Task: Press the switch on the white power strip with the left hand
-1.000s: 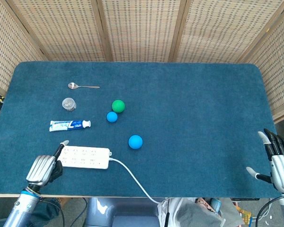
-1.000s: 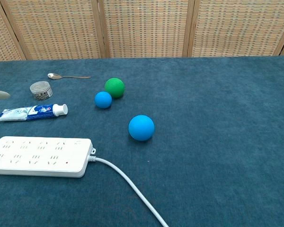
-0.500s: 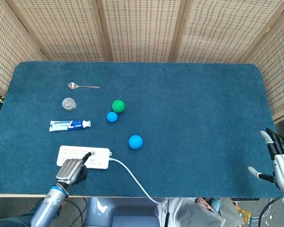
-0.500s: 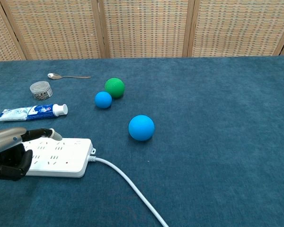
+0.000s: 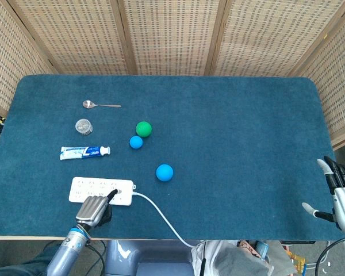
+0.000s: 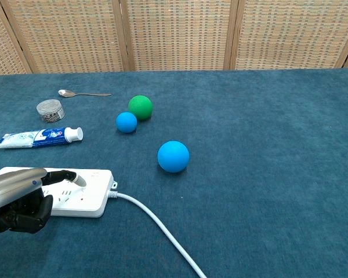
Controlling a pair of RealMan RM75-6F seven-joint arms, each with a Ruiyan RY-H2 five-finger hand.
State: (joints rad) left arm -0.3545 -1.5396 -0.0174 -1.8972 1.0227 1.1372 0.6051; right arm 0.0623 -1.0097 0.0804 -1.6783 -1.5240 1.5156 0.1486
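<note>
Now the white power strip [image 5: 101,191] lies flat near the front left edge of the blue table [image 5: 230,126], with its long axis running left to right, almost parallel to that front edge. Its cable [image 5: 161,217] leaves from the right end, so this end points toward the middle of the table, and the cable then curves off over the front edge. The left hand [image 5: 94,209] is at the front side of the strip, toward its right end; most fingers are curled in, and one finger [image 6: 69,176] is stretched out, its tip resting on the top face of the strip near the cable end. It grasps nothing. Whether the tip is exactly on the switch I cannot tell, because the switch itself is too small to see. The right hand [image 5: 340,195] is at the far right front corner, off the table, holding nothing, with fingers straight and apart. Behind the strip I count one toothpaste tube [image 5: 84,152], lying also left to right, one small round jar [image 5: 83,126], one spoon [image 5: 100,104], and three balls: one green ball [image 5: 144,129], one small blue ball [image 5: 136,142] just beside it, and one bigger blue ball [image 5: 164,172] well apart from these two.
</note>
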